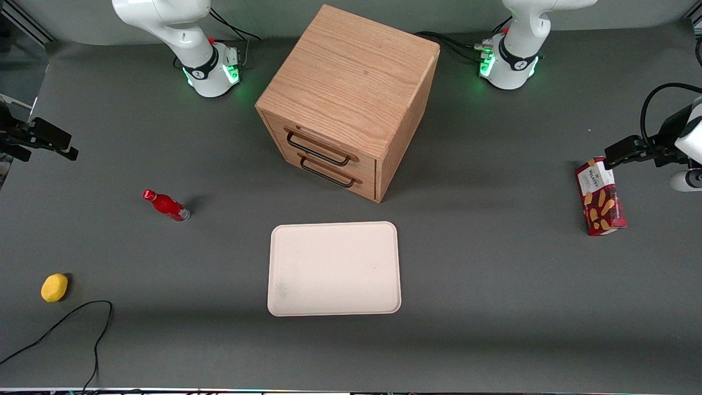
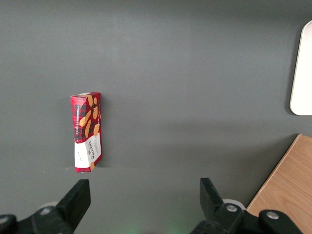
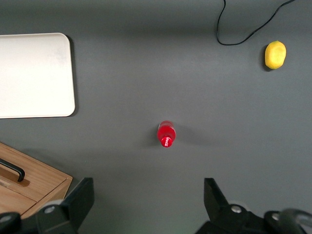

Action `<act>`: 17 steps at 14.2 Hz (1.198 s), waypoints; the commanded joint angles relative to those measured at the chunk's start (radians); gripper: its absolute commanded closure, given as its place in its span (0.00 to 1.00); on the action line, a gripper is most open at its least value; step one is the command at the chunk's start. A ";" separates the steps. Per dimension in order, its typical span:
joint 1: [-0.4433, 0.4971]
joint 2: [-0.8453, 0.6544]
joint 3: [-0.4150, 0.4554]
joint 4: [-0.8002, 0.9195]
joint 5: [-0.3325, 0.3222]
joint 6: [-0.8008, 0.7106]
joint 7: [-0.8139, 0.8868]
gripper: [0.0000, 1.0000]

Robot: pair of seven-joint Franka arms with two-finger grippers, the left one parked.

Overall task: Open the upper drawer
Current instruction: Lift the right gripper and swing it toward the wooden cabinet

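The oak cabinet (image 1: 351,82) stands at the middle of the table, its two drawer fronts facing the front camera at an angle. The upper drawer (image 1: 323,144) is closed, its thin black bar handle (image 1: 318,151) just above the lower drawer's handle (image 1: 328,175). My right gripper (image 1: 52,145) hangs open and empty toward the working arm's end of the table, well apart from the cabinet. In the right wrist view the open gripper (image 3: 148,187) frames bare table, and a cabinet corner (image 3: 34,187) with one black handle (image 3: 13,170) shows.
A red bottle (image 1: 166,205) stands on the table between gripper and cabinet, also in the right wrist view (image 3: 166,134). A white tray (image 1: 334,269) sits nearer the camera than the cabinet. A yellow fruit (image 1: 54,287), a black cable (image 1: 82,323) and a biscuit box (image 1: 600,196) lie around.
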State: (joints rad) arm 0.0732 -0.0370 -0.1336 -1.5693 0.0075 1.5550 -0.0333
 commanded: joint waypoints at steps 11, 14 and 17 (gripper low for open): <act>0.014 0.009 -0.004 0.018 -0.015 -0.010 -0.008 0.00; 0.016 0.011 -0.004 0.018 -0.014 -0.010 -0.016 0.00; 0.017 0.019 -0.001 0.022 -0.014 -0.009 -0.020 0.00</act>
State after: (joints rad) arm 0.0786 -0.0345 -0.1311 -1.5693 0.0074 1.5550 -0.0340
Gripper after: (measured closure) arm 0.000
